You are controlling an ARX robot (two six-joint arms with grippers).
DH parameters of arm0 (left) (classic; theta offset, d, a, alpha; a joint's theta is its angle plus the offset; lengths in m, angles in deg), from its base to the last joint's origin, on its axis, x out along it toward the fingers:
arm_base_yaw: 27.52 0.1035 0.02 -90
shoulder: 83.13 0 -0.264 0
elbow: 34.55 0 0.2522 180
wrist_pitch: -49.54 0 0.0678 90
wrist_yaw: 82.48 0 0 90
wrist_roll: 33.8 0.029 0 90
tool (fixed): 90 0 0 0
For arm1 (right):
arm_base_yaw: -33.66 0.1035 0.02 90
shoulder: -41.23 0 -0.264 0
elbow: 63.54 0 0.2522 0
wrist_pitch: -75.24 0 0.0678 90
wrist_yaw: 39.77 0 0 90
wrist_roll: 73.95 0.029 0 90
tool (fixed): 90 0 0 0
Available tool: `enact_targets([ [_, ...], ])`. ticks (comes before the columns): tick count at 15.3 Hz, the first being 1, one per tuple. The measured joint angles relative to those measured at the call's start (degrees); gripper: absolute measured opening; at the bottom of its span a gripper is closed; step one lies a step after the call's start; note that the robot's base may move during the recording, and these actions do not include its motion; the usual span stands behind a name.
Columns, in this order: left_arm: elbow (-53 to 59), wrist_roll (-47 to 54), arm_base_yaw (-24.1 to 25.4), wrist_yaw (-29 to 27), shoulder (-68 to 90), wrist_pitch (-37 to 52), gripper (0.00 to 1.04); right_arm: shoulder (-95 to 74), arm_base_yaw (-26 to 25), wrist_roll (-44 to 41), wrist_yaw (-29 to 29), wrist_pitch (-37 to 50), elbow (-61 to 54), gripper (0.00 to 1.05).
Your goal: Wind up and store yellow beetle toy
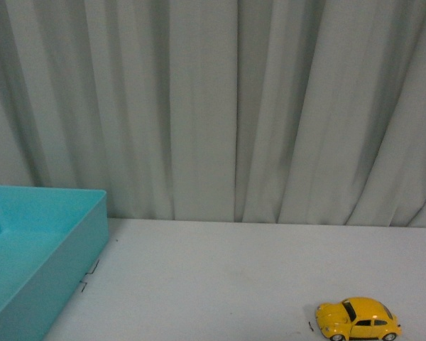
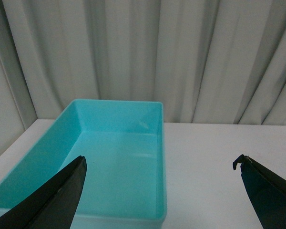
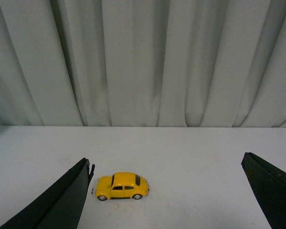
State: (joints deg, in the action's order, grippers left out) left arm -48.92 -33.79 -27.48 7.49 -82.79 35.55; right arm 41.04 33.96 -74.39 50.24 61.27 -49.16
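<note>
The yellow beetle toy (image 1: 358, 320) stands on its wheels on the white table near the front right, side-on to me. In the right wrist view the beetle toy (image 3: 122, 186) sits just ahead of one black finger, and my right gripper (image 3: 167, 164) is open with nothing between its fingers. My left gripper (image 2: 159, 162) is open too, hovering over the near end of a turquoise bin (image 2: 114, 162), empty-handed. Neither arm shows in the front view.
The turquoise bin (image 1: 53, 263) is rectangular, looks empty and takes up the table's left side. Grey curtains (image 1: 220, 106) hang along the table's far edge. Small black marks (image 1: 89, 277) lie on the table beside the bin.
</note>
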Motion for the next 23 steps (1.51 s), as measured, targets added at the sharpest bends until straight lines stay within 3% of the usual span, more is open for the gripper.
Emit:
enact_targets([
  [11, 0.0, 0.0, 0.0, 0.0, 0.0, 0.04, 0.98, -0.02, 0.0, 0.0, 0.0, -0.02, 0.0, 0.98],
  [12, 0.0, 0.0, 0.0, 0.0, 0.0, 0.04, 0.98, -1.77, 2.08, 3.17, 7.21, -3.13, 0.96, 0.98],
  [13, 0.0, 0.0, -0.02, -0.13, 0.0, 0.0, 0.98, -12.66, 5.18, 11.96, 23.91, -0.44, 2.75, 0.98],
  [14, 0.0, 0.0, -0.04, 0.09, 0.0, 0.17, 0.98, -19.85, -0.55, 17.79, 32.85, 6.12, 2.86, 0.98],
  [15, 0.0, 0.0, 0.07, -0.2, 0.0, -0.02, 0.98, -26.08, -9.09, 20.09, 34.47, 14.25, 2.97, 0.98],
  [17, 0.0, 0.0, -0.04, 0.07, 0.0, 0.02, 0.98, -46.36, -21.94, 19.3, 22.08, 33.11, 9.09, 0.98],
  [18, 0.0, 0.0, -0.04, 0.0, 0.0, 0.0, 0.98, -55.63, -24.72, 17.77, 16.87, 39.06, 13.22, 0.98],
  [20, 0.0, 0.0, -0.04, 0.0, 0.0, 0.02, 0.98, -72.74, -24.74, 12.87, 8.22, 43.69, 23.87, 0.98],
  [23, 0.0, 0.0, -0.04, -0.02, 0.0, 0.02, 0.98, -91.86, -20.24, -0.24, -7.37, 40.96, 42.01, 0.98],
])
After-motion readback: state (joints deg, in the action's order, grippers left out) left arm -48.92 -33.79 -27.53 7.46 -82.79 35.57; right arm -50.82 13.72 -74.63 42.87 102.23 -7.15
